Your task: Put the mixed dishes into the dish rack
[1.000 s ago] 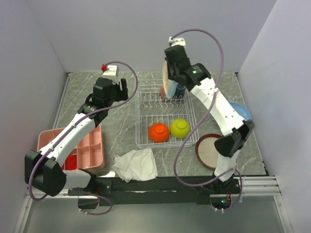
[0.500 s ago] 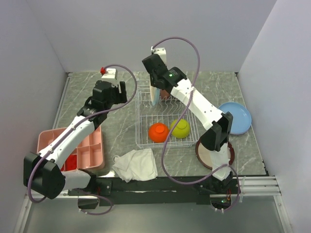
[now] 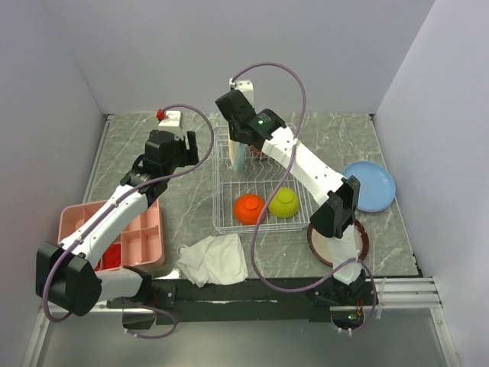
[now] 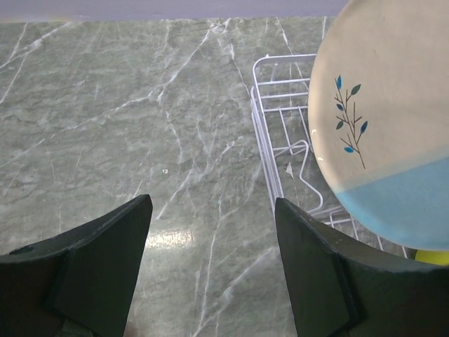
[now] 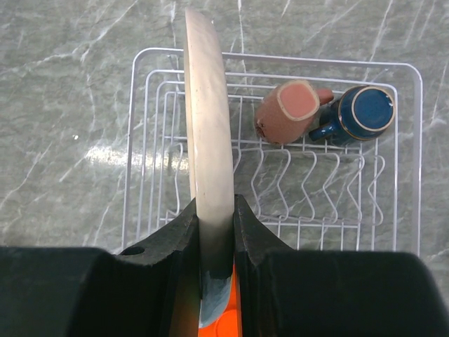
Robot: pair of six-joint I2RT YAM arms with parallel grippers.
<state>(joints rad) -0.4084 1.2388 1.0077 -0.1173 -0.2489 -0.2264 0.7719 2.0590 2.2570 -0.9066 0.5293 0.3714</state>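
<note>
My right hand (image 5: 214,214) pinches the large cream-and-blue plate (image 5: 207,105) on edge, its rim running 12 to 6 o'clock over the dish rack (image 5: 302,200)'s 9 o'clock end

Pale lavender walls (image 3: 153,46) enclose a grey marble-veined tabletop (image 3: 344,138) — one bright glare patch (image 4: 165,239).

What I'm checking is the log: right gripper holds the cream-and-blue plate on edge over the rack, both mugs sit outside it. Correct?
Not the mugs: the pink mug and dark-blue mug sit inside the dish rack, as the right wrist view shows. The right gripper does hold the cream-and-blue plate on edge over it.
</note>
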